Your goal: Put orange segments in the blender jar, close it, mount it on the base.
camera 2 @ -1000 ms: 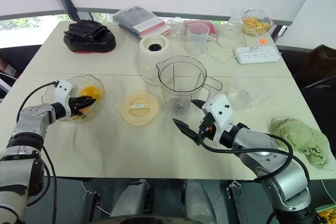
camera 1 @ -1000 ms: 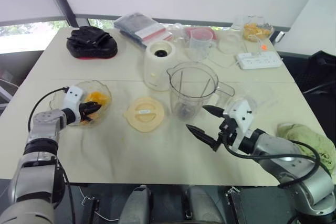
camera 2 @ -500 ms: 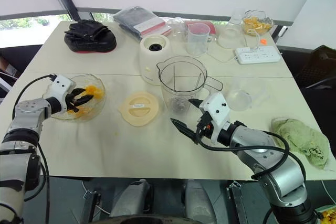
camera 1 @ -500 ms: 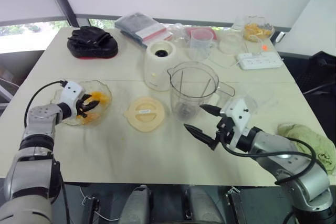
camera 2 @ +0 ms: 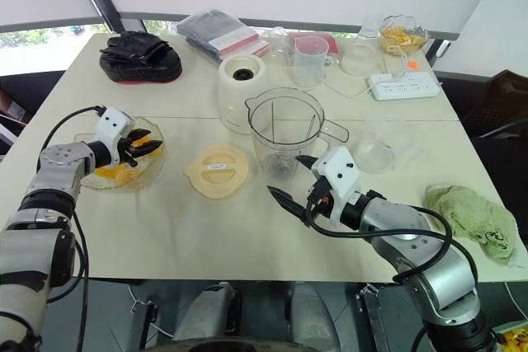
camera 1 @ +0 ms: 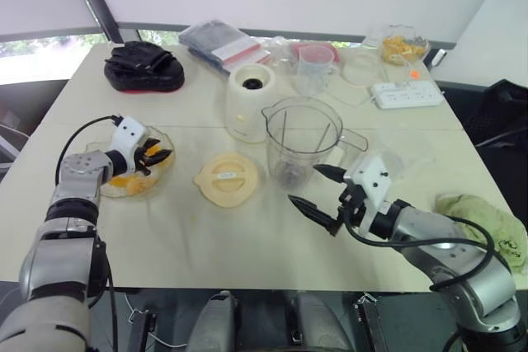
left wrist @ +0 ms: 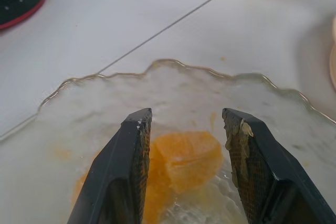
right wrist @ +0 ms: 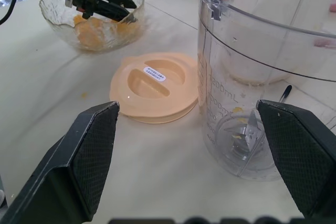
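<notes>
Straddling an orange segment (left wrist: 184, 158) in the bowl (left wrist: 173, 63), left pincer (left wrist: 186, 116) spread (right pincer (camera 1: 304, 185) too), blender jar (camera 1: 301, 133) upright.

we note a glossy, rippled clear bowl (left wrist: 173, 65), a smooth transparent plastic blender jar (camera 2: 285, 133), a matt cream plastic lid (camera 2: 217, 170), and a matt pale table (camera 2: 206, 237).

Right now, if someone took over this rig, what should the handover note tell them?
Left gripper: open, in the bowl, straddling an orange segment, not yet gripping.
Right gripper: open, empty, in front of the jar.
The jar is upright on the table, uncovered; lid flat between it and the bowl; base behind the jar.
Done: no segments seen in the jar.
Left: load segments, fit lid, mount jar on base.
</notes>
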You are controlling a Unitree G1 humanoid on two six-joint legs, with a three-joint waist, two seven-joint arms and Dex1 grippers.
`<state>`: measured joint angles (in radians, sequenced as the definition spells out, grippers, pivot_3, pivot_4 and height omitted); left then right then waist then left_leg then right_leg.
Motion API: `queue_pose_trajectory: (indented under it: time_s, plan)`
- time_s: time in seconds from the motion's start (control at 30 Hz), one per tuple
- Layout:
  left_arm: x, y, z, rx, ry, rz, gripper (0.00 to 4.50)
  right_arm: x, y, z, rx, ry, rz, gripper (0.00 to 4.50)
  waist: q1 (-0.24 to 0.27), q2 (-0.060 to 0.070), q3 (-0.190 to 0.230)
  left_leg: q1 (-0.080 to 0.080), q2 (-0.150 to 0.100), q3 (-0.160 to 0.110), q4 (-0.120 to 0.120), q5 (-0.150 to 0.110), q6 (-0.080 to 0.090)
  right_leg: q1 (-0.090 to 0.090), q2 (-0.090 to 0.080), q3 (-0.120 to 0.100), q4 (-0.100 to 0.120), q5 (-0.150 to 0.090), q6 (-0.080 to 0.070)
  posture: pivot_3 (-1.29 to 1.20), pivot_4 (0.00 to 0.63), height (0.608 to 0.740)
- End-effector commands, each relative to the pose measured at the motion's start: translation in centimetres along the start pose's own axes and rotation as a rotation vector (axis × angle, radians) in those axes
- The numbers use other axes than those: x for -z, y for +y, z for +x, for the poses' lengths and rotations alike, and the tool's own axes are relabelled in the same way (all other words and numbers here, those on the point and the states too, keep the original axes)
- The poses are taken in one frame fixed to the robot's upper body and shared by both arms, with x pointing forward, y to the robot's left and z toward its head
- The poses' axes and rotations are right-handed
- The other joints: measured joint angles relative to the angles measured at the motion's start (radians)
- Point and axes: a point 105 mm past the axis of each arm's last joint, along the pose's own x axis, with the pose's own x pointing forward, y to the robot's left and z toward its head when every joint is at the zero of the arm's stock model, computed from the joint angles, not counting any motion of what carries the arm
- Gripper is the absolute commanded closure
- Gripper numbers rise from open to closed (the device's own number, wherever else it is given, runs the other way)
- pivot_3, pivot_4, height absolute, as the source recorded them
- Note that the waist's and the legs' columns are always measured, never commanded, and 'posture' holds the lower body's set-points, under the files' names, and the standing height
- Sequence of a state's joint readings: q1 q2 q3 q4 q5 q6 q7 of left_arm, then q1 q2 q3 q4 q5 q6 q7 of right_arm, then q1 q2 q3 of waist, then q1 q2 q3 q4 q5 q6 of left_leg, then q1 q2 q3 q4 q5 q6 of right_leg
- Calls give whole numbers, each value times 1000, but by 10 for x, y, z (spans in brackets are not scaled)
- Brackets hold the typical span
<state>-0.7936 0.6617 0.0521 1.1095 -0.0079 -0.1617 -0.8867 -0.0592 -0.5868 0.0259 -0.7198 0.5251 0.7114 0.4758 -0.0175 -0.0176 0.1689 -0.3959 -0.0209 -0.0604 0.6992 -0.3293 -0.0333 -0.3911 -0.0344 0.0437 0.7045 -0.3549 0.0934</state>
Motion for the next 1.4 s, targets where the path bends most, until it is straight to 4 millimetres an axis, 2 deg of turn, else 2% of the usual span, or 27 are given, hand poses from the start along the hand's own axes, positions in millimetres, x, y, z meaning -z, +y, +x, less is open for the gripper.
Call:
queue_pose_trajectory:
  time_s: [0.03,0.1,0.4,0.7,1.4]
  plan:
    - [-9,4,0,-5,-7,15,1749,-11,1,-2,5,-45,-28,95,0,0,0,0,0,0,0,0,0,0,0,0,0,0,0,0,150,740]
    - [-9,5,0,-6,-3,24,992,-11,1,-2,6,-44,-27,95,1,0,0,0,0,0,0,0,0,0,0,0,0,0,0,0,150,740]
    - [-4,2,2,-2,26,8,992,-11,2,0,2,-44,-25,95,1,0,0,0,0,0,0,0,0,0,0,0,0,0,0,0,150,740]
    - [5,4,9,-43,77,-86,992,-11,0,0,0,-41,-32,95,4,0,0,0,0,0,0,0,0,1,0,0,0,0,0,0,150,740]
    - [10,6,10,-60,132,-98,992,-13,0,-1,4,-39,-43,95,4,0,0,0,0,0,0,0,0,0,0,0,0,0,0,0,150,740]
